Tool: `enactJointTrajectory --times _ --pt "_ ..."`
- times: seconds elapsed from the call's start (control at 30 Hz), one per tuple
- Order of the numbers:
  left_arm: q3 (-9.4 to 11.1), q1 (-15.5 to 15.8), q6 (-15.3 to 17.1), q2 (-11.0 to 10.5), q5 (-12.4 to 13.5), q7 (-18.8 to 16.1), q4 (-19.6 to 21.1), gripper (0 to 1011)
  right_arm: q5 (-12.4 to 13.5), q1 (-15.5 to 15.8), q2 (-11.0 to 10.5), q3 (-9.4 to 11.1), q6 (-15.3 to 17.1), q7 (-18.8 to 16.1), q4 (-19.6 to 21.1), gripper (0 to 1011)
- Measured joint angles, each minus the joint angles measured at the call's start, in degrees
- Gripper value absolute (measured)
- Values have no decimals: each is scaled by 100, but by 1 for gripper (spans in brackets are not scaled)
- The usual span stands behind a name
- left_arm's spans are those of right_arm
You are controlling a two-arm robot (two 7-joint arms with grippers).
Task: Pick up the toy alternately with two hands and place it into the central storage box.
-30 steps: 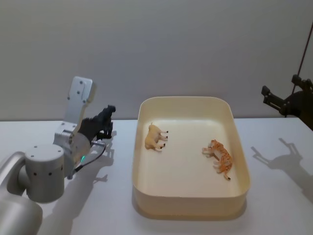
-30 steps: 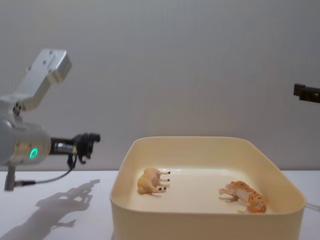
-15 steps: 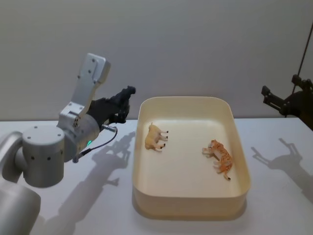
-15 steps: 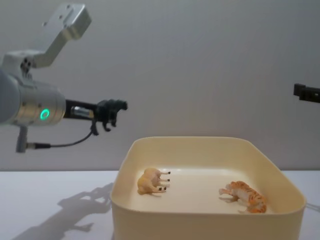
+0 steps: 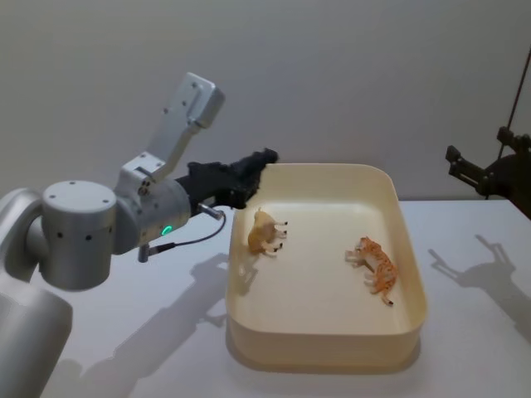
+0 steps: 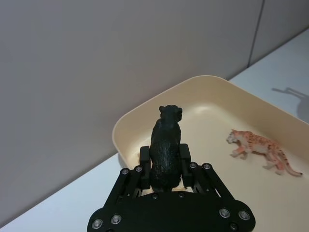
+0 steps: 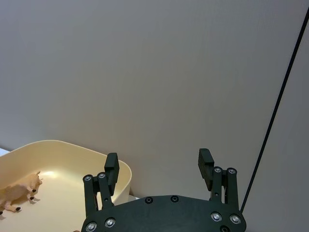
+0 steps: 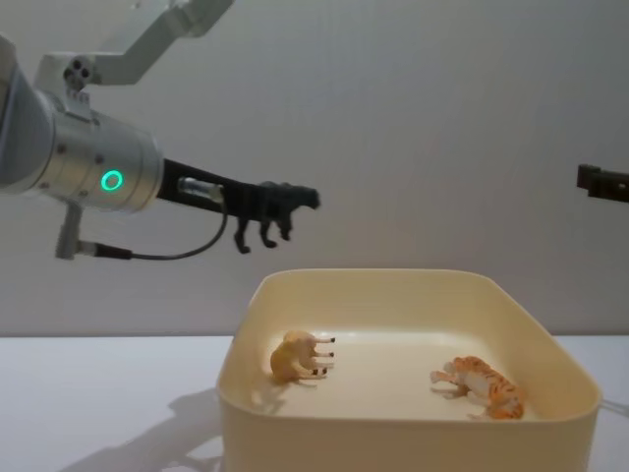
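Currently the carry step: above the white counter (image 5: 124, 348), the large cream-yellow plastic tub (image 5: 410, 325) has its 9 o'clock rim just crossed by the left end effector (image 5: 249, 170), clamped on a small black panther figure (image 8: 278, 205). Next, I judge: release about here, by that rim. Right end effector (image 7: 158, 170) waits at 3 o'clock, spread wide.

Left black angular gripper (image 6: 164, 170): fingers clamped on either flank of a black panther figure (image 6: 165, 147), which is upright with its head pointing away from the camera. Beyond it, the large cream-yellow plastic tub (image 6: 145, 117) on a white table (image 6: 63, 203). Inside the tub, an orange striped tiger figure (image 6: 260, 149).
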State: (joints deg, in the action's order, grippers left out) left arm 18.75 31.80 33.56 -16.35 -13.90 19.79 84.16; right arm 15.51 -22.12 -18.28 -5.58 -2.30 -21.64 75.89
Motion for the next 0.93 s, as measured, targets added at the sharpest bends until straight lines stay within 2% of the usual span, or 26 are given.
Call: enactJointTrajectory --times 0.13,0.23,0.37,0.43,0.7,0.93 --pt "61 120 165 38 77 416 -92 313 0 0 0 0 0 0 0 1001" --pt "94 168 228 60 125 585 -144 317 0 0 0 0 0 0 0 1001" --pt "153 242 294 99 195 797 -229 464 0 0 0 0 0 0 0 1001" --pt "185 283 334 120 236 920 -281 498 0 0 0 0 0 0 0 1001" --pt "235 352 399 156 297 1121 -367 782 0 0 0 0 0 0 0 1001" --pt "261 387 431 173 330 1228 -407 957 0 0 0 0 0 0 0 1001"
